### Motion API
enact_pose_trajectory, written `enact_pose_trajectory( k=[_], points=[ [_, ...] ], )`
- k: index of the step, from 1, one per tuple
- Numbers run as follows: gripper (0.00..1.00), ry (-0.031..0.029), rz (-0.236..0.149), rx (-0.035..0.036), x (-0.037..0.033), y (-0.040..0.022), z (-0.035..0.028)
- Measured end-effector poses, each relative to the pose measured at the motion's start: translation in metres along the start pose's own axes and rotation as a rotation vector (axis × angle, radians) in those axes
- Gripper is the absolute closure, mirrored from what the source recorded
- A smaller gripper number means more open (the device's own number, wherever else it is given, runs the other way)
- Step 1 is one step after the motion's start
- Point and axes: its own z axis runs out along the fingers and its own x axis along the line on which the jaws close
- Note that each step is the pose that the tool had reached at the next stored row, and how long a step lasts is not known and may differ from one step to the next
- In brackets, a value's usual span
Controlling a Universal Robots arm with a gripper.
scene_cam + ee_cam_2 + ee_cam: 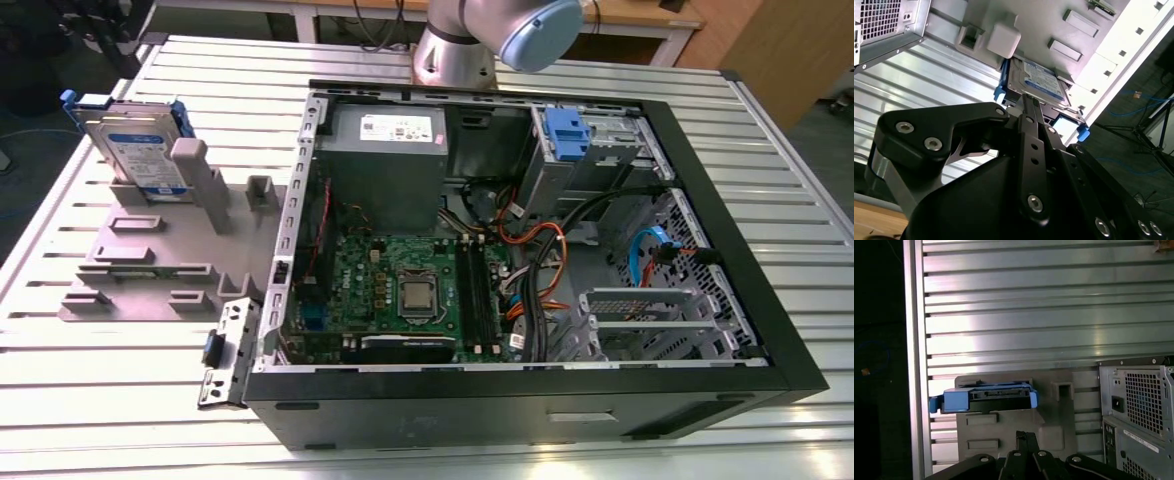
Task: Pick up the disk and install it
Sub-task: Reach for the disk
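The disk (pixel 134 140) is at the upper left of the exterior view. It stands on its edge in a slot of a grey stand (pixel 140 265) on the counter (pixel 747 130). I think it is stood up like that so its top edge and blue frame stick out, where something coming from above can pinch it. Nothing is touching it.

The end effector (pixel 1024 436) shows in both wrist views. It points toward the disk but is apart from it. Its two fingers are pressed together with nothing between them, so it is clenched and holds nothing.

The computer case (pixel 534 400) lies on its side just beside the stand, with its open side up. My guess is that this lets the arm reach in from the top. At the upper right inside the case, a blue bracket (pixel 566 135) sits in a metal bay. The disk has not been picked up yet.
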Motion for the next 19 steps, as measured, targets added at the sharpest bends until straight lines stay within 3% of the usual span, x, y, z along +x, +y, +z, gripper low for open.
enact_pose_trajectory(
  k=[4,7,12,19],
  points=[
    [0.89,0.0002,0.000,0.0000,0.0051,0.0004,0.0002],
    [0.89,0.0015,0.000,0.0000,0.0127,0.0017,0.0009],
    [0.89,0.0116,0.001,0.0010,0.0225,0.0056,0.0040],
    [0.89,0.0121,0.001,0.0020,0.0389,0.0119,0.0097]
  ],
)
